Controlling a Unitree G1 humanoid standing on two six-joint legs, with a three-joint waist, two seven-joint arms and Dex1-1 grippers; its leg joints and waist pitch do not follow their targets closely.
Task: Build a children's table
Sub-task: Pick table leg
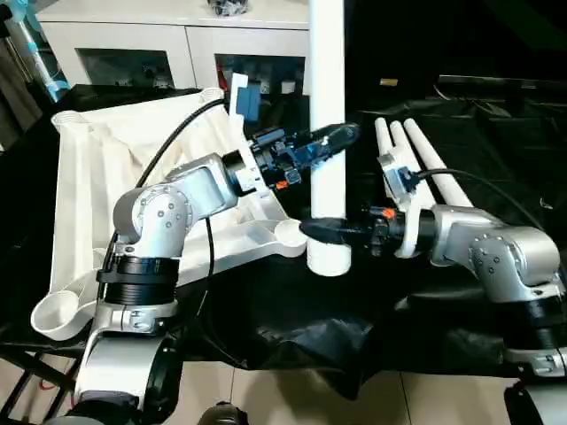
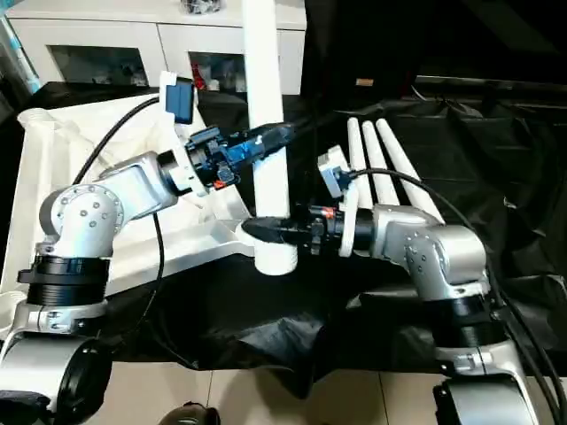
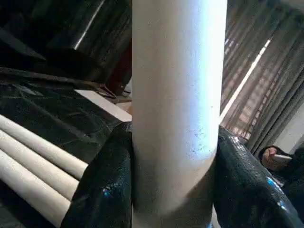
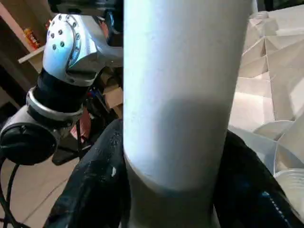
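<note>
Both hands, L (image 1: 341,137) & R (image 1: 321,232), grip upright leg (image 1: 327,88); 3 spare legs (image 1: 416,159) nearby

upright leg (image 1: 327,124) between tabletop (image 1: 106,195), spare legs (image 1: 416,159)

Black-draped work table (image 1: 461,292) carries table top (image 1: 97,177), three legs (image 1: 425,159).
</note>
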